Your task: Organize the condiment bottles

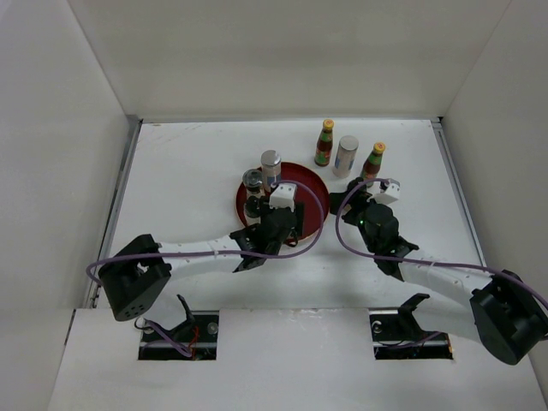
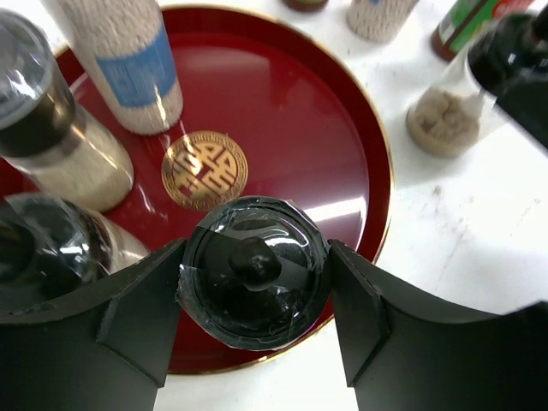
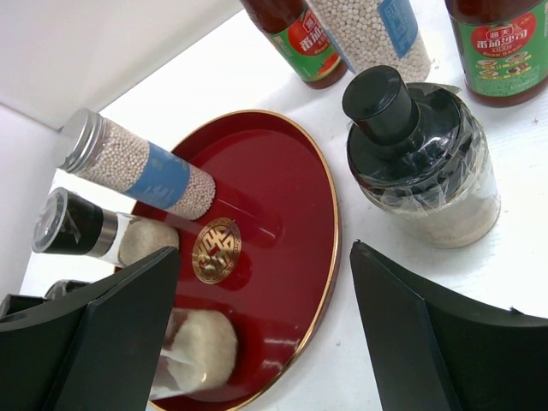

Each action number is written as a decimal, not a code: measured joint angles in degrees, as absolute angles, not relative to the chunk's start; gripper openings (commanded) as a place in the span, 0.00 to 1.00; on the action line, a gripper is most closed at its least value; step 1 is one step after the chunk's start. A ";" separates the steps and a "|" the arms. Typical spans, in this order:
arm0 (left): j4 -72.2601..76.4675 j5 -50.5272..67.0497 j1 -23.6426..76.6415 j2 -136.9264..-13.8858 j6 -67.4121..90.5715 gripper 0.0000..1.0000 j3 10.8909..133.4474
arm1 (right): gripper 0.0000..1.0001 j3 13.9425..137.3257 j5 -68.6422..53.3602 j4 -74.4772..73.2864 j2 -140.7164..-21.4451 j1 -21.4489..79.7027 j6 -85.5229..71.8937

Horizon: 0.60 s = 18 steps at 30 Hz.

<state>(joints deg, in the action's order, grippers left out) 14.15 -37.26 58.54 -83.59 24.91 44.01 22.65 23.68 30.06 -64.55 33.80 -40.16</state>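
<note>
The left claw (image 2: pixel 257 287) clamps a dark-lidded jar (image 2: pixel 254 257), upright, knob pointing up, at the red tray (image 2: pixel 291 111) edge. The right claw (image 3: pixel 261 291) stands apart.

Partly seen items, wrist and overhead views:

- Gripped jar (image 2: pixel 254 270): only the black lid top shows in the left wrist view. The body is hidden beneath it there, between the fingers of the left gripper (image 2: pixel 257 291).
- Blue-labelled shaker (image 2: pixel 124 60): upper part cut off by the top edge.
- Dark-banded jar (image 2: pixel 51 128): cropped at the left edge.
- Wrapped jar (image 2: pixel 60 248): blurred, with its lower part behind the left finger.
- Pale-filled jar (image 2: pixel 449 111): top covered by a blurred black shape that cannot be identified.
- Off-tray trio of near sauce bottle (image 3: pixel 300 38), far shaker (image 3: pixel 377 34) and green-labelled sauce bottle (image 3: pixel 501 47): caps cut off by the top edge.
- Overhead view: the left arm's fingertips are hidden under the wrist housing, and the label print is too small to read.
</note>
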 measured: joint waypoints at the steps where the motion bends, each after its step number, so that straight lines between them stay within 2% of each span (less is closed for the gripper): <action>1: 14.09 -37.23 58.67 -83.81 25.21 0.41 43.75 | 0.87 22.65 23.68 30.09 -64.58 33.80 -40.16; 4: 13.85 -37.10 58.98 -84.03 26.17 0.48 42.85 | 0.88 22.65 23.68 30.09 -64.73 33.80 -40.12; 8: 13.74 -37.28 59.22 -84.05 26.70 0.72 42.70 | 0.91 22.65 23.66 30.11 -65.08 33.80 -40.12; 10: 14.13 -37.39 59.29 -84.05 27.07 0.80 42.70 | 0.92 22.65 23.68 30.09 -65.08 33.80 -40.07; 12: 14.41 -37.45 59.29 -84.01 27.07 0.85 42.70 | 0.92 22.65 23.68 30.11 -65.08 33.80 -39.99; 18: 15.03 -37.17 59.07 -82.02 24.47 0.90 42.81 | 0.90 22.65 23.73 30.24 -64.66 34.30 -38.79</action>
